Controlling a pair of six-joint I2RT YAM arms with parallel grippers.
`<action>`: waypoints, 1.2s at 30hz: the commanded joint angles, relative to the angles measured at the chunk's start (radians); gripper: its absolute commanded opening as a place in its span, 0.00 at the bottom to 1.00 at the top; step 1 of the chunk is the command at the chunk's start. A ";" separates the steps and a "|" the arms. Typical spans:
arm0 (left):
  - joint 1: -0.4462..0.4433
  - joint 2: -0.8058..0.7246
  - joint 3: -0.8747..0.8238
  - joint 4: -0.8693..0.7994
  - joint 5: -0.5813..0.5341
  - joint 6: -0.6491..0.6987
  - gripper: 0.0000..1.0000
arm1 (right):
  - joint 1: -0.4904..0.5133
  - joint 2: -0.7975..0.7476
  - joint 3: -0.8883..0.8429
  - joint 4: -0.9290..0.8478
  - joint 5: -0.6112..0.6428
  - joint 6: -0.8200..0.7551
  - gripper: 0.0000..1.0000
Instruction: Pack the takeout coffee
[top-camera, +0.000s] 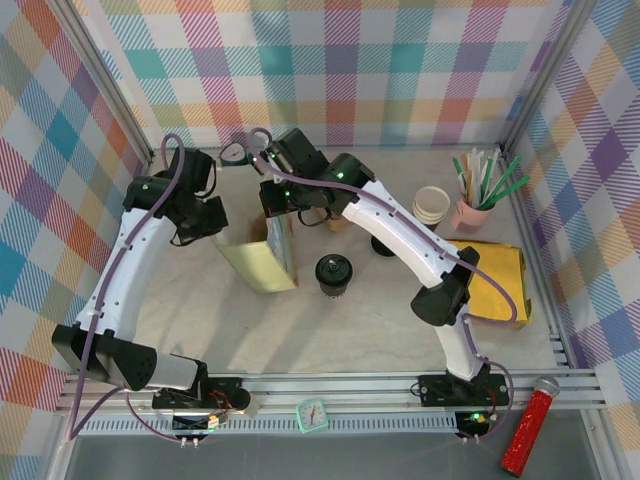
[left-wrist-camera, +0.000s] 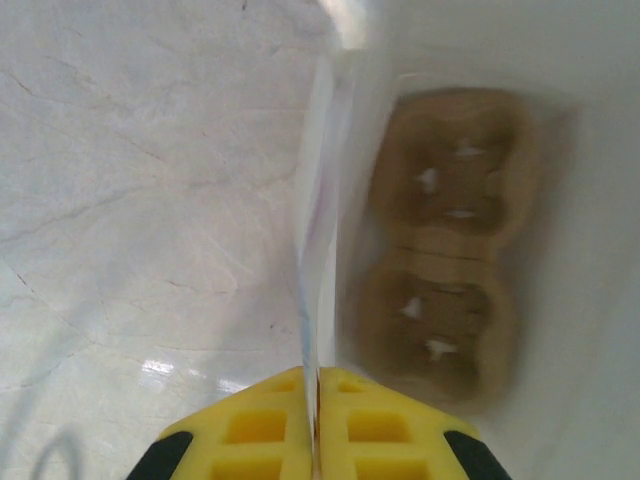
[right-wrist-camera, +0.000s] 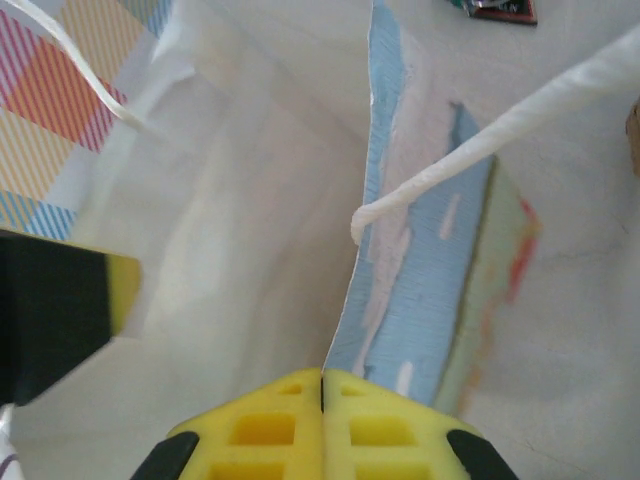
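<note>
Both my tools are clamped on the paper bag (top-camera: 262, 262): L gripper (left-wrist-camera: 318, 385) pinches its left wall edge and R gripper (right-wrist-camera: 322, 385) the opposite wall by the cord handle (right-wrist-camera: 480, 150), mouth spread, a brown cup carrier (left-wrist-camera: 440, 290) on the bottom. The takeout coffee (top-camera: 333, 272) stands upright on the table (top-camera: 400, 330), black lid up, just right of the bag, not touching, nearer my R gripper, so I reckon R fetches it. No readable writing; the bag's outside shows blue, pale yellow-green and red-orange print.
</note>
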 joint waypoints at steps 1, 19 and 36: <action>0.014 -0.010 0.020 -0.014 -0.001 0.023 0.00 | 0.002 -0.025 -0.001 0.002 0.027 -0.008 0.01; 0.014 -0.009 0.008 -0.001 0.005 0.038 0.03 | -0.015 -0.060 -0.088 -0.002 0.033 0.049 0.00; 0.014 -0.007 0.022 0.000 0.018 0.045 0.00 | -0.007 -0.068 -0.057 -0.009 0.061 0.029 0.00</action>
